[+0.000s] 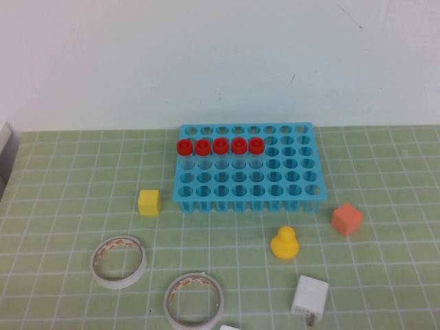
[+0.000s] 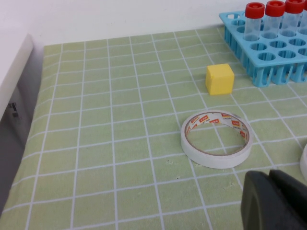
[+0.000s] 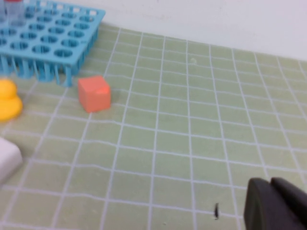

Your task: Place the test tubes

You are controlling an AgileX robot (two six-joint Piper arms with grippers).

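Note:
A blue test tube rack (image 1: pixel 289 182) stands on the green grid mat in the middle of the high view. Several clear test tubes with red caps (image 1: pixel 220 146) stand upright in one row of the rack, toward its left side; four of them (image 2: pixel 266 19) show in the left wrist view. Neither arm appears in the high view. My left gripper (image 2: pixel 269 178) is shut and empty, hovering over the mat near a tape roll. Shut and empty too, my right gripper (image 3: pixel 269 186) hangs over bare mat, well away from the rack (image 3: pixel 48 40).
A yellow cube (image 1: pixel 149 202) lies left of the rack, an orange cube (image 1: pixel 346 218) to its right, a yellow rubber duck (image 1: pixel 284 243) in front. Two tape rolls (image 1: pixel 119 260) (image 1: pixel 194 300) and a white charger block (image 1: pixel 310 297) lie near the front edge.

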